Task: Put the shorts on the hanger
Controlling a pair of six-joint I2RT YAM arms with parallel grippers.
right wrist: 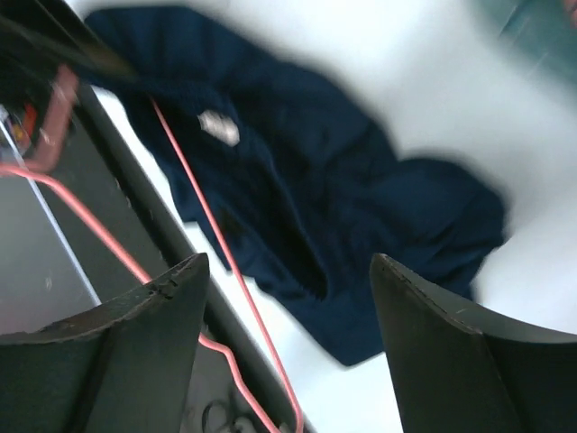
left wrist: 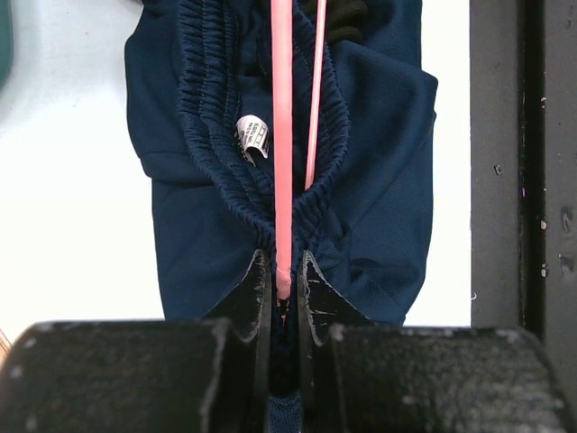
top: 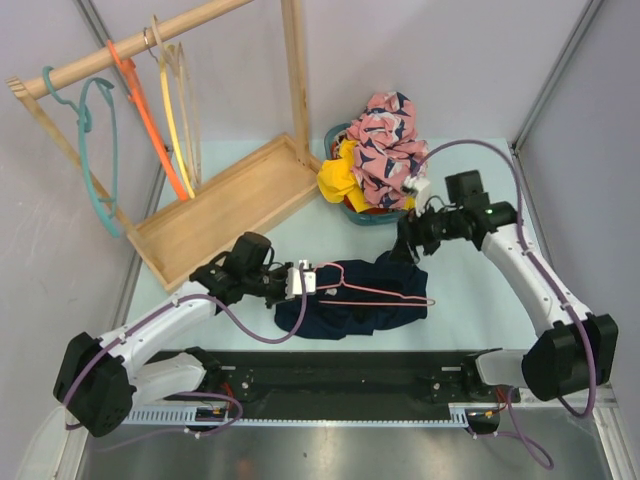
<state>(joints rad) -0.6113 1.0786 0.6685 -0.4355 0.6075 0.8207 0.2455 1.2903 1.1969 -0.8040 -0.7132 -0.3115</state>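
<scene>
Shorts [top: 350, 308] lie crumpled on the table [top: 480, 300] just beyond the arms' bases, between the two grippers. The hanger [top: 380, 292] lies across them, its pink wire running left to right over the navy cloth. From above, the left gripper [top: 312, 281] sits at the hanger's left end and the right gripper [top: 405, 243] hangs over the far right corner of the shorts. That view is too small to show how either pair of jaws stands. The left wrist view settles one. There the left gripper [left wrist: 284, 266] has its jaws pressed together on the thick pink rod of the hanger [left wrist: 281, 135], which runs straight away across the gathered waistband [left wrist: 212, 171]. A thinner wire runs beside the rod, and a small white label [left wrist: 253, 138] sits just inside the waistband, a detail lost from above. Whether the wires pass inside the waist opening or only lie over it, I cannot tell. The right wrist view is blurred. It does show the right gripper [right wrist: 287, 271] with its fingers [right wrist: 135, 334] spread wide and nothing held between them. Below them are the shorts [right wrist: 361, 189], with the hanger [right wrist: 224, 262] wire running along their near edge. Only the top view takes in the far side of the table. A basket [top: 362, 214] there is heaped with a floral garment [top: 388, 140] and a yellow garment [top: 338, 175]. To its left a wooden rack [top: 150, 45] carries teal, orange and yellow hangers.
</scene>
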